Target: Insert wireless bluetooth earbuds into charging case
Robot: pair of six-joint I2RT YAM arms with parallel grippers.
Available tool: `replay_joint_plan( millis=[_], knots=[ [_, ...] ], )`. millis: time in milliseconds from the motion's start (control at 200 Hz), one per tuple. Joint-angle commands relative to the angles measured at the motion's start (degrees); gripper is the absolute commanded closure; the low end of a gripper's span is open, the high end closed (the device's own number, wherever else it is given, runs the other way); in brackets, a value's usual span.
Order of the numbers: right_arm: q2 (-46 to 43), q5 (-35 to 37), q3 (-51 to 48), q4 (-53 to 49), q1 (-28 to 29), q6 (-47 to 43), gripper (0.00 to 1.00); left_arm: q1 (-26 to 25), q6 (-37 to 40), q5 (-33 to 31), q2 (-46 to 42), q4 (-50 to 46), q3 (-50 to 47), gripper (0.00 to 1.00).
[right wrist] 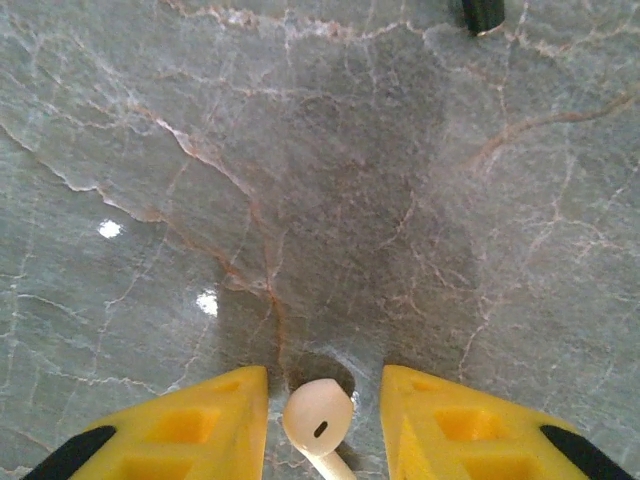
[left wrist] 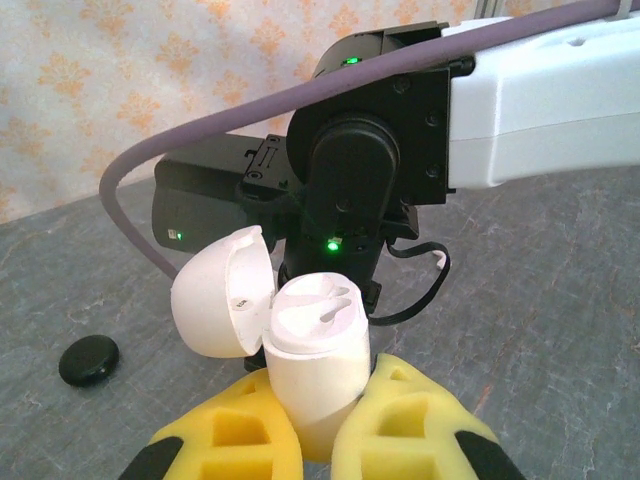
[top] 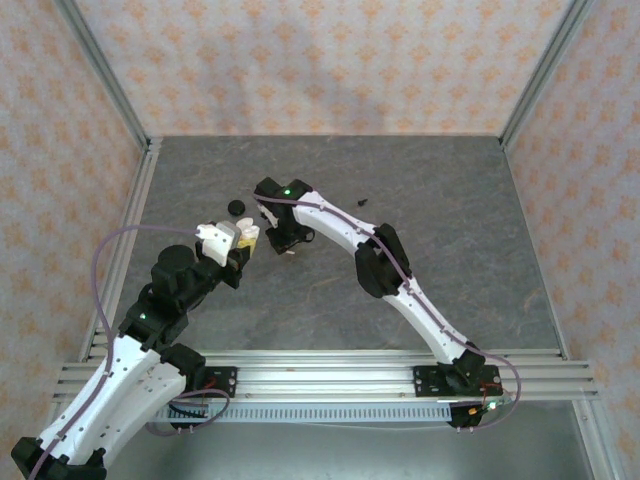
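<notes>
My left gripper is shut on a white charging case and holds it upright above the table. The case's rounded lid is flipped open to the left. I cannot tell whether its moulded slots hold anything. From above, the case sits at the left gripper, close to the right gripper. My right gripper is open and points down at the table. A white earbud lies between its yellow fingers, with a gap on each side. A black earbud lies farther right.
A black rounded object lies on the grey marbled table behind the case, and it is also at the lower left of the left wrist view. The right arm's wrist looms just beyond the case. A small dark item sits ahead of the right gripper.
</notes>
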Motion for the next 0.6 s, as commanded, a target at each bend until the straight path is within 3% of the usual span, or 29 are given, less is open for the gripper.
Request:
replay_joint_plan(
  millis=[0, 300, 595],
  knots=[
    [0.6, 1.8, -1.9, -2.0, 0.9, 0.0, 0.65, -0.3, 1.0, -0.8, -0.7, -0.7, 0.2, 1.00],
    [0.4, 2.9, -1.1, -4.1, 1.2, 1.0, 0.70, -0.3, 0.8, -0.8, -0.8, -0.9, 0.3, 1.00],
    [-1.4, 3.9, -0.6, -5.3, 1.2, 4.4, 0.84, -0.3, 0.7, -0.7, -1.0, -0.3, 0.1, 1.00]
  ],
)
